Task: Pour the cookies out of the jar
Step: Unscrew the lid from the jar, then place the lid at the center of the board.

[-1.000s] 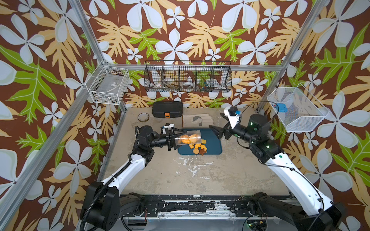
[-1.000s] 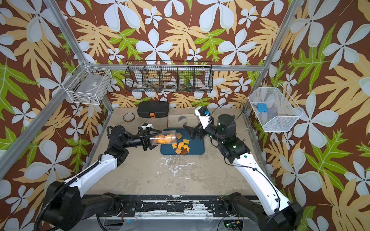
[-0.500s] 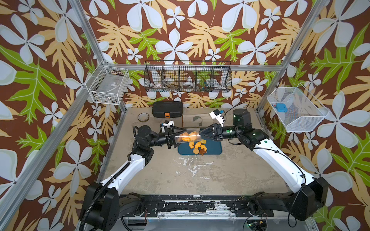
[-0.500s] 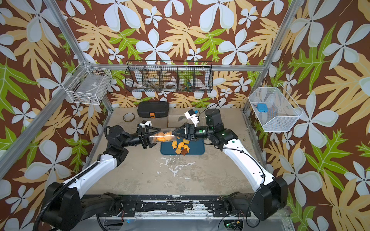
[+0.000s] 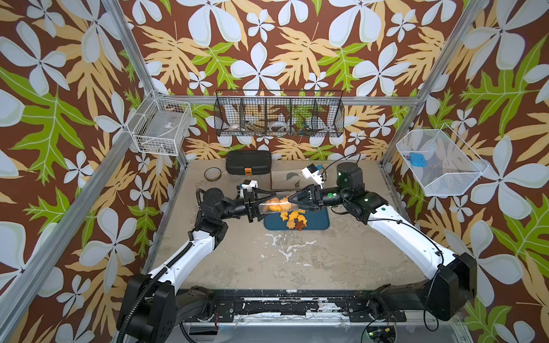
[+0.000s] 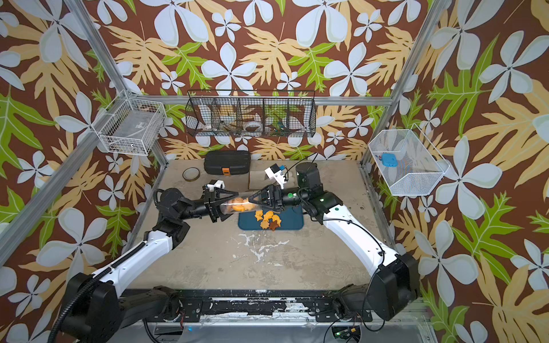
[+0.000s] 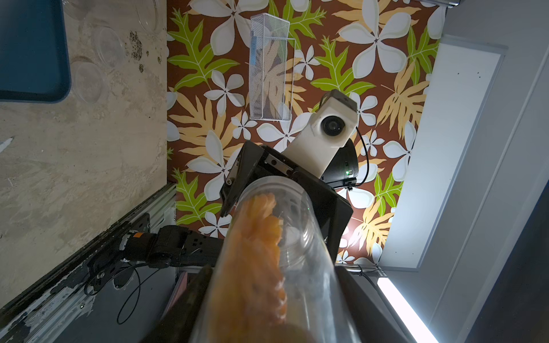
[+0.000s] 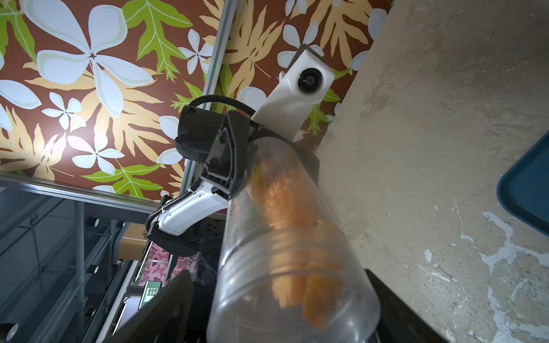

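left gripper [image 5: 262, 206] clamped on jar [image 8: 282, 267], held sideways | right gripper [image 5: 292, 202] straddling jar's mouth, grip unclear | cookies [image 5: 294, 220]: some inside, some on tray [image 5: 319, 222]

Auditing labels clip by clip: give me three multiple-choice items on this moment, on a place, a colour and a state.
1. The poured-out cookies lie: A in a red bowl; B on the blue tray; C on a white plate.
2. The odd-coloured cookie in the heap is: A brown; B green; C white.
3. The jar is: A upright on the tray; B capped; C held sideways in the air by the left tool.
B, both top views show them heaped there. A, it is dark brown among orange ones. C, the tool is shut on its base end.
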You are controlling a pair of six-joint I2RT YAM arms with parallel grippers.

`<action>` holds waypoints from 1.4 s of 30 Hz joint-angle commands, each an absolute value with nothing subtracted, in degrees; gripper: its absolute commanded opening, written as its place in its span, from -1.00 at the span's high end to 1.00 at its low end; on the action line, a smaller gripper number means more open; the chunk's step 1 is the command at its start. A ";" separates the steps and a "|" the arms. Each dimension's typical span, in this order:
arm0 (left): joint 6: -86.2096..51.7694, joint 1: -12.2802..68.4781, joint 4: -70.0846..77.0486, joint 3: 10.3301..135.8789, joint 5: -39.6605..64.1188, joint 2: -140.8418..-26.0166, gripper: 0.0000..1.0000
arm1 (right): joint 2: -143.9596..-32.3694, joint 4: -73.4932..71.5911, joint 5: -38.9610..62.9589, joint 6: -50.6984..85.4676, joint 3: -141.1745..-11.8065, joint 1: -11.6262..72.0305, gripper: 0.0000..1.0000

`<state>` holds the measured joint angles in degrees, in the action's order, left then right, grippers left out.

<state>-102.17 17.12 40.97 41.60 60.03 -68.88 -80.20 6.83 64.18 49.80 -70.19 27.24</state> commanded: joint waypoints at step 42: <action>-106.52 16.53 48.98 40.72 59.07 -68.81 0.01 | -74.27 40.75 25.46 23.38 -60.07 11.95 -0.03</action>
